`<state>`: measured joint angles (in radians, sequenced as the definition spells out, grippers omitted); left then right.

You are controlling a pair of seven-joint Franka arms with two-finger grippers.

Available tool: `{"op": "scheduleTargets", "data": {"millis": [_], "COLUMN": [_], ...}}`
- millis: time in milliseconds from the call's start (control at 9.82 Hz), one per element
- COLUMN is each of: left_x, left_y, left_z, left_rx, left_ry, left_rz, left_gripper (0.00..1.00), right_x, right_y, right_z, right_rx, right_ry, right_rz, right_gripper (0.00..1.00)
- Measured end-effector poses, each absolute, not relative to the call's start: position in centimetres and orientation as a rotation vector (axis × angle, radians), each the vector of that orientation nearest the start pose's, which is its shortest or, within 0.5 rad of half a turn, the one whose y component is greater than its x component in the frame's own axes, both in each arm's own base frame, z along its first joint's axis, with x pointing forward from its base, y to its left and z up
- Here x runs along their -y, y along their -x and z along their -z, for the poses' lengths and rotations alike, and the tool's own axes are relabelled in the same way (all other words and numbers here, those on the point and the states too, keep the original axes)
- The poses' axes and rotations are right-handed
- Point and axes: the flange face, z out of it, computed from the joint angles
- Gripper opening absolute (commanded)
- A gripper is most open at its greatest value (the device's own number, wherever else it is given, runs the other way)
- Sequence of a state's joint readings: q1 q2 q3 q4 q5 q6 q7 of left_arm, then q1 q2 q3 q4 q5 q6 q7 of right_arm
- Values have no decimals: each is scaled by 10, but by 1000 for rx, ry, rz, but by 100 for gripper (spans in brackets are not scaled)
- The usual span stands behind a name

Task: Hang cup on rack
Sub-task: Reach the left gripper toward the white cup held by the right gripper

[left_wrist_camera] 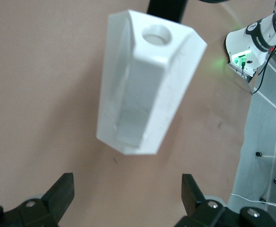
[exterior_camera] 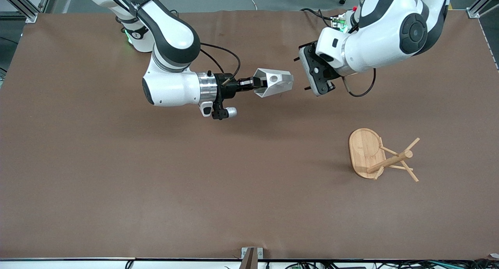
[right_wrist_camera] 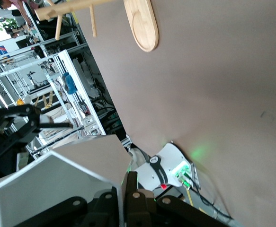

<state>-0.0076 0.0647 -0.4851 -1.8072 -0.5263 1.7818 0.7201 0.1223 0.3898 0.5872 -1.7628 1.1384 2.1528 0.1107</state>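
Note:
My right gripper (exterior_camera: 253, 83) is shut on the white faceted cup (exterior_camera: 275, 83) and holds it on its side in the air over the table's middle, gripping the thin wall at the rim. The handle's round hole faces up. The right wrist view shows the cup (right_wrist_camera: 57, 175) clamped in that gripper (right_wrist_camera: 126, 189). My left gripper (exterior_camera: 302, 74) is open and empty, facing the cup's base from a short gap. In the left wrist view the cup (left_wrist_camera: 142, 85) hangs ahead of the open left gripper (left_wrist_camera: 127, 187). The bamboo rack (exterior_camera: 384, 158) stands on the table toward the left arm's end.
The rack's oval base (right_wrist_camera: 142, 23) and pegs also show in the right wrist view. Brown table cover (exterior_camera: 156, 183) spreads all round. A metal bracket (exterior_camera: 249, 257) sits at the table edge nearest the front camera.

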Motion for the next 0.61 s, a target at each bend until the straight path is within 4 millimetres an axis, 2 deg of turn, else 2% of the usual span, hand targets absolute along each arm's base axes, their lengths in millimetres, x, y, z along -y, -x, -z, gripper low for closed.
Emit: {"op": "scheduleTargets", "data": {"millis": [305,611], "left_x": [315,333], "left_y": [-496,-486], "left_z": [-502,-500], "left_rx": [1289,1292], "left_ry": [-2243,-2233], "left_rz": [-23,1], "left_gripper": [100,100], "right_x": [-430,-430], "right_y": [-500,-499], "right_z": [-411,-409], "right_rx": [-118,-128], "right_ry": [2016,2017], "right_rz": [-543,-552], "right_gripper": [1,1]}}
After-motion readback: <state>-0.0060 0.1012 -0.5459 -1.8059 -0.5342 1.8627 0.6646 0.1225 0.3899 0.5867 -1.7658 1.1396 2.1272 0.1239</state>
